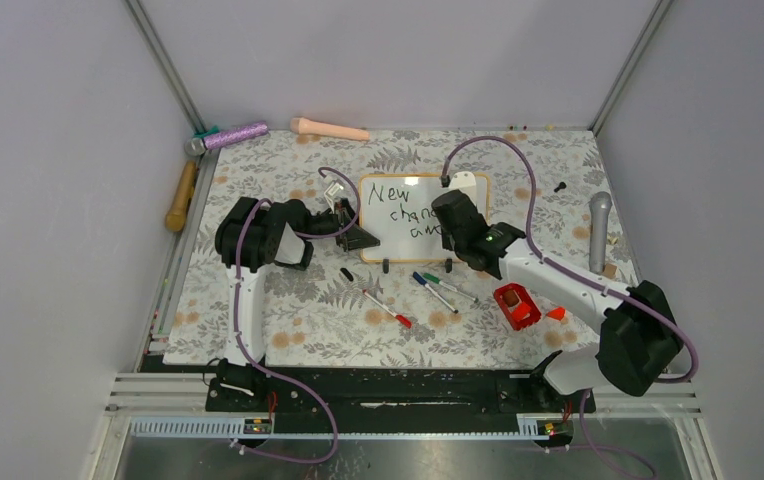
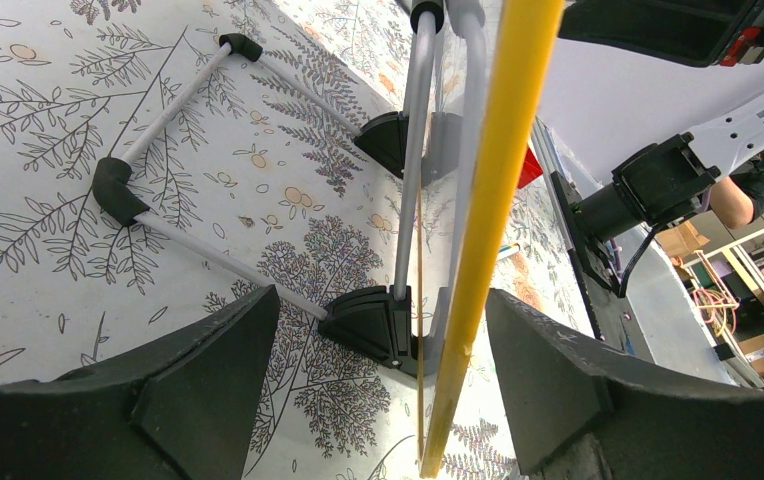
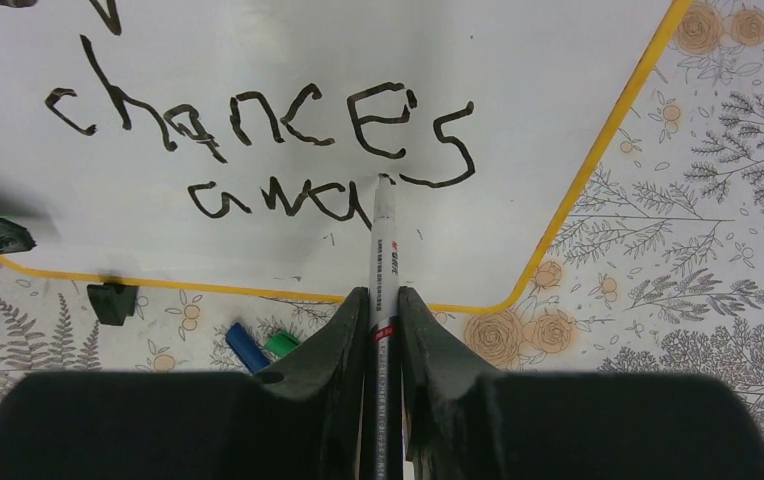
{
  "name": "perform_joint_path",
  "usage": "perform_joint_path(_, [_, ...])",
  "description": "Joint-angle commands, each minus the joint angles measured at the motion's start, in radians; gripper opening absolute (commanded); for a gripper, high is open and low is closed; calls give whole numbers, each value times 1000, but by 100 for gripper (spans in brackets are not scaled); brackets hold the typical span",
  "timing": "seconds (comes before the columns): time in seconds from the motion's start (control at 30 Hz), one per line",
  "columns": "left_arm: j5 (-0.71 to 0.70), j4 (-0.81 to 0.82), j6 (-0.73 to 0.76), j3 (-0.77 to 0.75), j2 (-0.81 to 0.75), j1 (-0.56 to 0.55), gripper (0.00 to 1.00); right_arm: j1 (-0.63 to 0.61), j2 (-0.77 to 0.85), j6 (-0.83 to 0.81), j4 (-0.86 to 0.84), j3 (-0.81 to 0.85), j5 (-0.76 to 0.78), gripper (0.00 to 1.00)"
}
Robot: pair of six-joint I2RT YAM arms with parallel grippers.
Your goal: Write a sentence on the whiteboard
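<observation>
Writing of the third line is judged to be the step in hand: "New" and "chances" are finished on the whiteboard (image 3: pixel 558 60), and beneath them only "awa" is seen, so the sentence (image 3: pixel 258 120) is taken to be some letters short. The board is stood upright on its two black feet (image 2: pixel 373 325) upon a floral-printed cloth (image 2: pixel 58 200), with one gripper at its left edge and the other before its face. A slim black marker (image 3: pixel 382 250) is pinched between the pressed-together fingers of the right gripper (image 3: pixel 383 300), and its pale tip is set against the board just right of the last "a". The fingers of the left gripper (image 2: pixel 380 300) are spread wide on either side of the board's left frame edge, which is not seen to touch either one.

For the letters left to write, light and even pressure is advised, since a board on such small feet could be tipped backward or slid. Strokes should be kept short and clear of the "s" just above. The writing face is glossy and smooth, the frame thin, yellowish and round-cornered; ink on such a face is probably smeared easily, so finished letters should not be brushed.
</observation>
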State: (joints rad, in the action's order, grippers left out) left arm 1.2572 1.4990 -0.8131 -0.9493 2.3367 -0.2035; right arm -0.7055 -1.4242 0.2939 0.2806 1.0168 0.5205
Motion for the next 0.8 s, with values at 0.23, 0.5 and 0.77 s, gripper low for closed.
perform_joint_path(0.23, [9,-26,3,1,17,6,79,9,67,6,9,-24,-9,0])
perform_joint_path(0.5, [8,-26,3,0,17,6,79,8,28,12,12,-15,1,0])
perform_joint_path(0.77, [8,-26,3,1,17,6,79,8,0,8,9,6,14,0])
